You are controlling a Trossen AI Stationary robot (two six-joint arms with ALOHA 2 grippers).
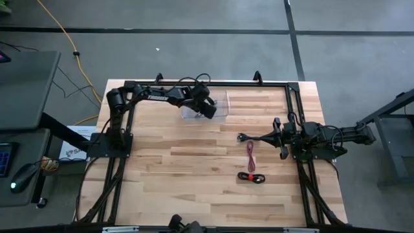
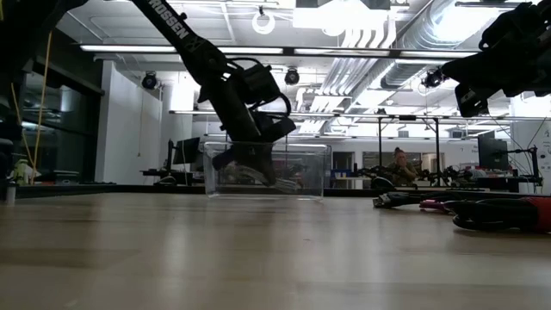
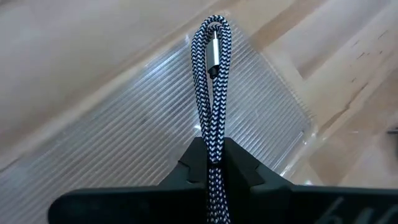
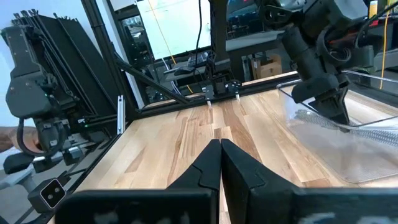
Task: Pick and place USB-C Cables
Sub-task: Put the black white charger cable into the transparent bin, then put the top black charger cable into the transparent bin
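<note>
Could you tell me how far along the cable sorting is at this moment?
Nothing looks finished yet. In hand: the left pincer grips the silver-grey cable over the clear bin, not yet released. Left: the pink cable and the red-and-black cable lie on the table. The right pincer waits shut beside them.

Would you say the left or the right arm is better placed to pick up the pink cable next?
Probably the right: the right gripper waits, shut and empty, beside the pink cable. The left gripper is over the clear bin, shut on the silver-grey cable.

White lettering "ROSSEN" runs along the left arm [image 2: 176,33] in the low view
</note>
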